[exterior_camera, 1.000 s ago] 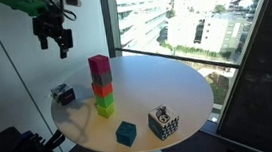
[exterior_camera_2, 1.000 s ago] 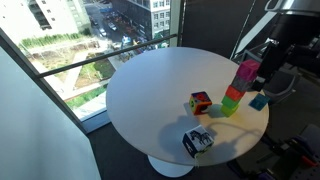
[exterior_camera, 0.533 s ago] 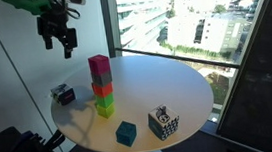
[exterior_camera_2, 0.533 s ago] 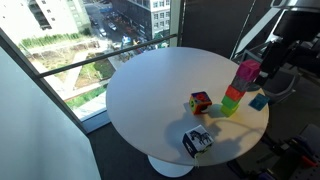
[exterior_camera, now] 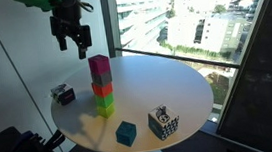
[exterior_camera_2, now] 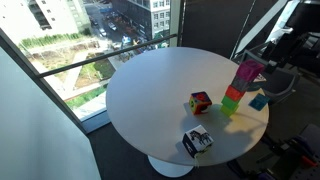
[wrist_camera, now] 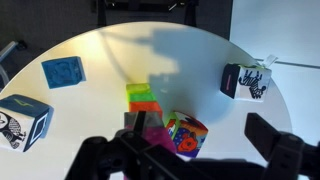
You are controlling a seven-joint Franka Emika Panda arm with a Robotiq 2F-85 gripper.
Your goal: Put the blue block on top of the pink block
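The blue block lies alone on the round white table near its front edge; it also shows in the other exterior view and in the wrist view. The pink block tops a stack of coloured cubes, above a red-orange and a green one; it also shows in the other exterior view and in the wrist view. My gripper is open and empty, high above the table just beside the stack. In the wrist view the gripper hangs over the stack.
A black-and-white patterned cube stands near the blue block. Another patterned cube sits at the table's left edge. A multicoloured cube lies by the stack. The table stands next to large windows.
My gripper has moved sideways towards the stack, staying high and open. The blocks have not moved.
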